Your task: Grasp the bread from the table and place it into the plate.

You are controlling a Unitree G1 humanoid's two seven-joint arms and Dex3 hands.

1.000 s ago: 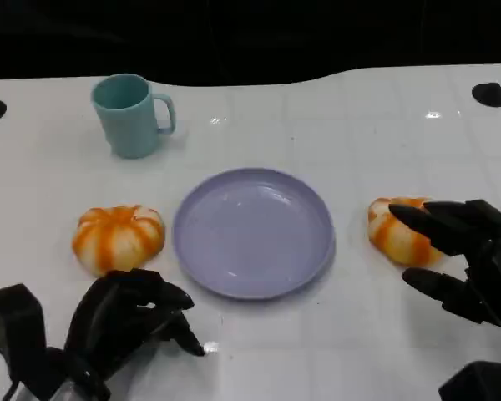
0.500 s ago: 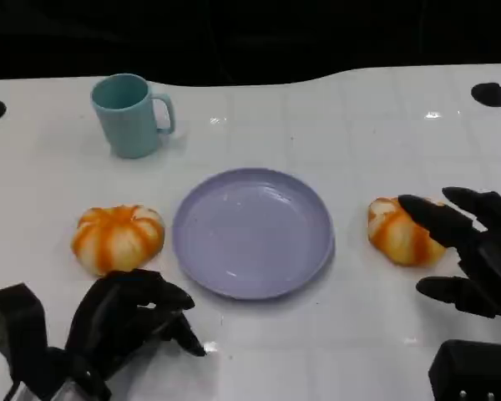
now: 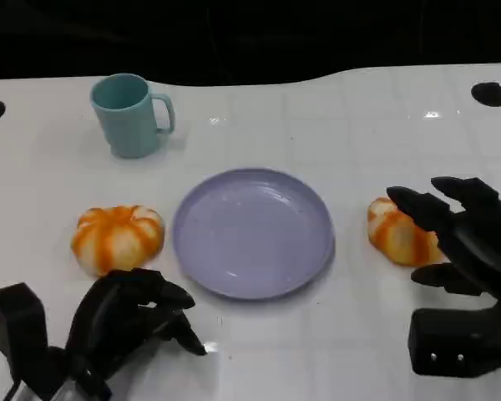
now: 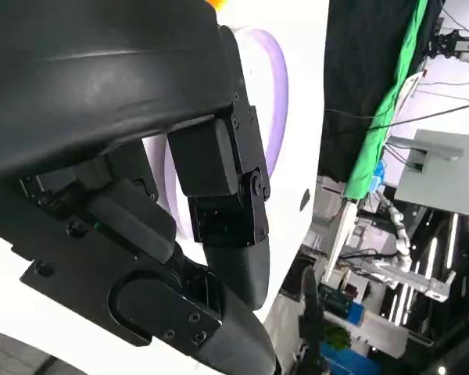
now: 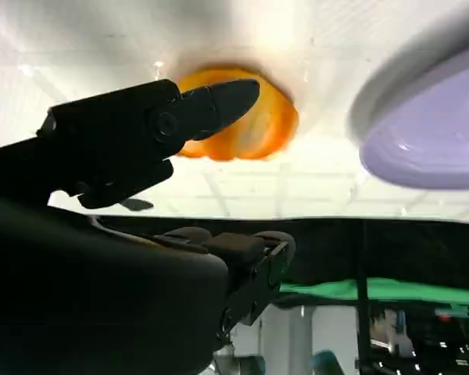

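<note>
From the head view I see the plate [image 3: 252, 231] at the centre of the frame, flat on the tabletop [image 3: 334, 125]. One bread [image 3: 118, 238] lies just left of the plate, apart from its rim; a second bread [image 3: 398, 232] lies to the plate's right. The mug [image 3: 130, 114] stands in the upper left, well behind the left bread. My left hand [image 3: 125, 322] sits in the lower left, in front of the left bread. My right hand [image 3: 459, 238] is at the right edge, its fingers [image 3: 422, 209] reaching over the right bread.
</note>
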